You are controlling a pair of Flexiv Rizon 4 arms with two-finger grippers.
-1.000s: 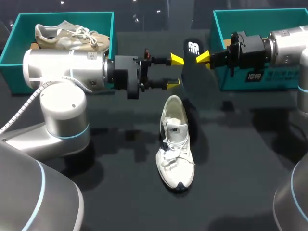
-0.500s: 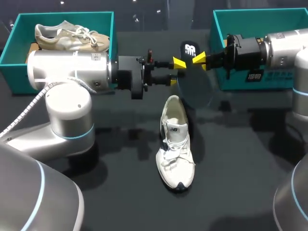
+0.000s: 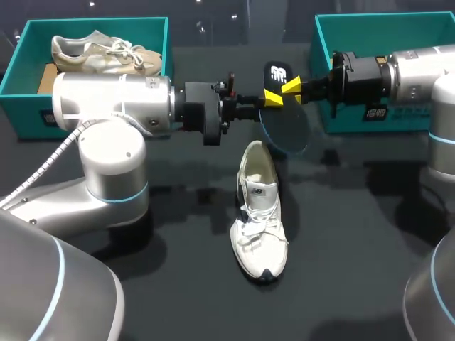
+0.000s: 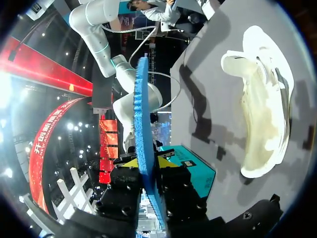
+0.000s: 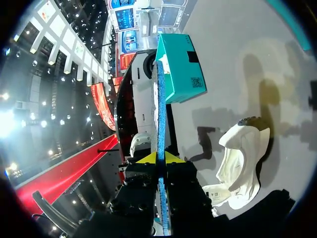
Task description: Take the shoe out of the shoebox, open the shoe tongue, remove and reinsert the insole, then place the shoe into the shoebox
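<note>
The insole [image 4: 141, 124] shows a rough, nubby blue cloth face in the wrist views; from the head view its other side is smooth, matt and dark. The white sneaker [image 3: 259, 213] is soft cloth with woven laces and a pale fabric lining. The beige sneaker [image 3: 106, 53] is cloth too, duller. The bench [image 3: 355, 249] is matt dark grey. The left shoebox [image 3: 21, 92] and right shoebox [image 3: 398, 117] look like matt teal cardboard. The left arm [image 3: 106, 106] and right arm [image 3: 426, 67] have smooth, satin silver shells. The left pincer [image 3: 269, 99] and right pincer [image 3: 290, 87] are matt black with yellow plastic-looking tips.
</note>
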